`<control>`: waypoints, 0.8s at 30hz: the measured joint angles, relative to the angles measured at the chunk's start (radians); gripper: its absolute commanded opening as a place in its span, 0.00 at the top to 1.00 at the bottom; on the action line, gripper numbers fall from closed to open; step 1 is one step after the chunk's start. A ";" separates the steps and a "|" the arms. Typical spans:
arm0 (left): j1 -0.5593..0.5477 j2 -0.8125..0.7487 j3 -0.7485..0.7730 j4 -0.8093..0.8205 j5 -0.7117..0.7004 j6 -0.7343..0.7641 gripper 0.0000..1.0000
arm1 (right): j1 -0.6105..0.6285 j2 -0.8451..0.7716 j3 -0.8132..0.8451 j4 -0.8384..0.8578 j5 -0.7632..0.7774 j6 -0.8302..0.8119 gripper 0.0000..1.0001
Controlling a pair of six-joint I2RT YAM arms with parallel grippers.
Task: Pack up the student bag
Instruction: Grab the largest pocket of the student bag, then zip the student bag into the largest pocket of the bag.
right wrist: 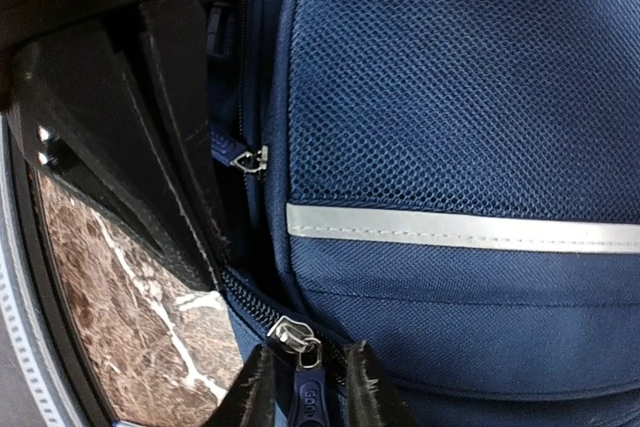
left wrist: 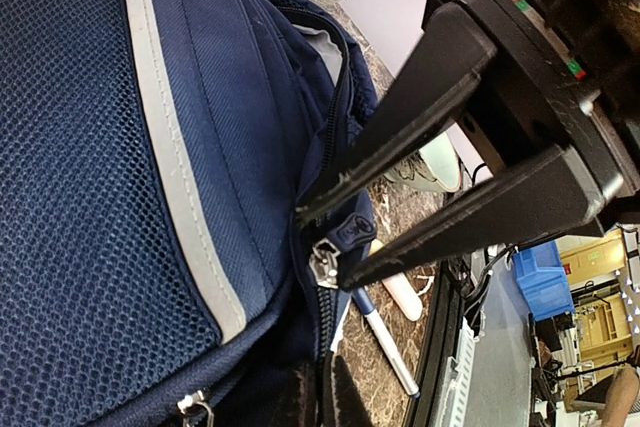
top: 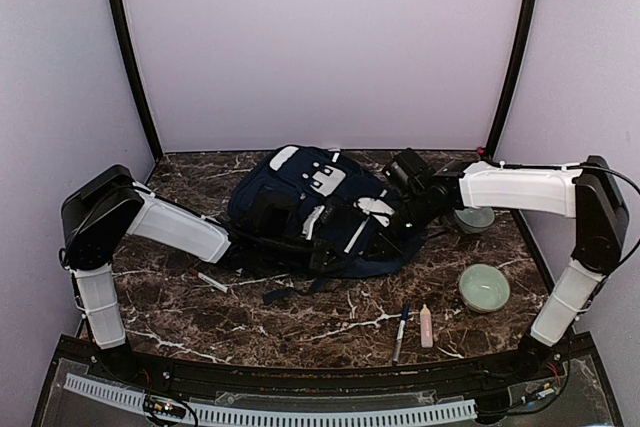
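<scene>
The student bag [top: 262, 187] lies mid-bench [top: 330, 332]. My right claw [right wrist: 310, 392] sits at the bag's 3 o'clock side in the top view, fingers apart and straddling the zip pull [left wrist: 355, 232] with slim gaps. The bag fills that claw's own view from 12 to 4 o'clock. My left claw [right wrist: 213, 262], pressed together, has its tips at the zip track [right wrist: 245, 297], at 8 to 9 o'clock from my right claw.
</scene>
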 measured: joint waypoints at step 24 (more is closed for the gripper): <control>-0.010 -0.031 -0.028 -0.015 -0.044 0.066 1.00 | -0.027 -0.074 -0.023 -0.058 0.058 -0.089 1.00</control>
